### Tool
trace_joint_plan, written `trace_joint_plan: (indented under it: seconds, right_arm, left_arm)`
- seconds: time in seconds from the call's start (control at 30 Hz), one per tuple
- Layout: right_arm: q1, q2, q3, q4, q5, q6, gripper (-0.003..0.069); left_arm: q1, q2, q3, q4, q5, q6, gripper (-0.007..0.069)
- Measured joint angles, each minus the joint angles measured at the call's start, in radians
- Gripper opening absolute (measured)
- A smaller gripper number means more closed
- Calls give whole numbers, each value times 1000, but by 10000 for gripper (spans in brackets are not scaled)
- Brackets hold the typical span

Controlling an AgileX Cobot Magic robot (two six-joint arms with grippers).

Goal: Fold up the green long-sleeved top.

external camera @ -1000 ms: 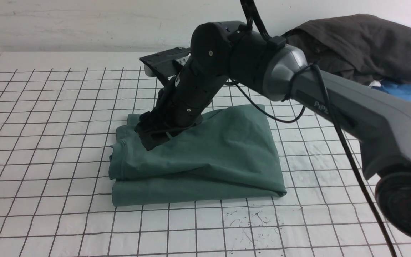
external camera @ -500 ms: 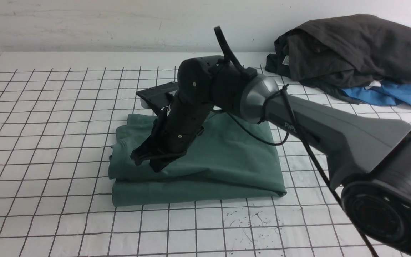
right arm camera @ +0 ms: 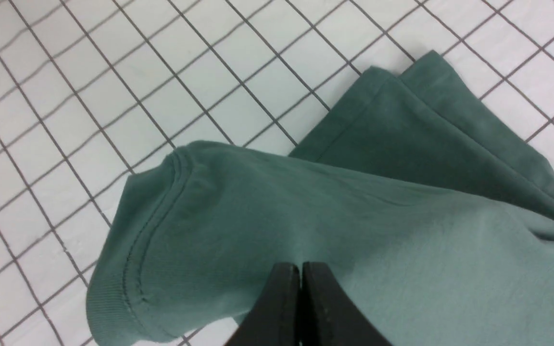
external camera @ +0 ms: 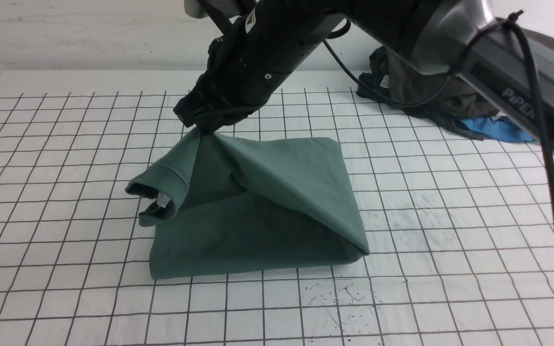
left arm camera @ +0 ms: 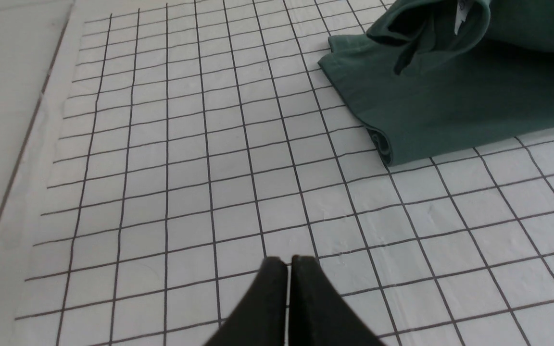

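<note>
Lifted: since a second ago our right gripper point(external camera: 200, 126) has clamped the green long-sleeved top point(external camera: 258, 226) and risen, tenting its upper layer.
Left gripper point(left arm camera: 289, 263): jaws together, empty, over bare tabletop point(left arm camera: 161, 168) nearest us; we judge it is keeping clear.
Top: mid-tabletop, lower layers flat, lifted edge drooping leftward.
Right gripper: pinching a peak of cloth, likely to carry it across for the next fold.
Far right: dark garments point(external camera: 402, 91) and blue garment point(external camera: 493, 129), in one pile.

Dull green top point(external camera: 262, 216), white cloth point(external camera: 65, 144) gridded in black — charcoal garments point(external camera: 404, 81), one blue garment point(external camera: 491, 129)
</note>
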Motion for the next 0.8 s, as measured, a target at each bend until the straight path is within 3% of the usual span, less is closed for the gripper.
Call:
trace_joint_plan:
  seconds: [0.2, 0.53, 0.8]
  right_arm:
    - [-4, 91, 9, -68, 2, 22, -11]
    - [-106, 94, -54, -112, -73, 202, -11]
    - [-34, 173, -63, 131, -64, 110, -11]
  left_arm:
    - [0, 0, 2, 0, -1, -8, -8]
    - [0, 0, 2, 0, -1, -10, -8]
    - [0, 0, 2, 14, -1, -10, -8]
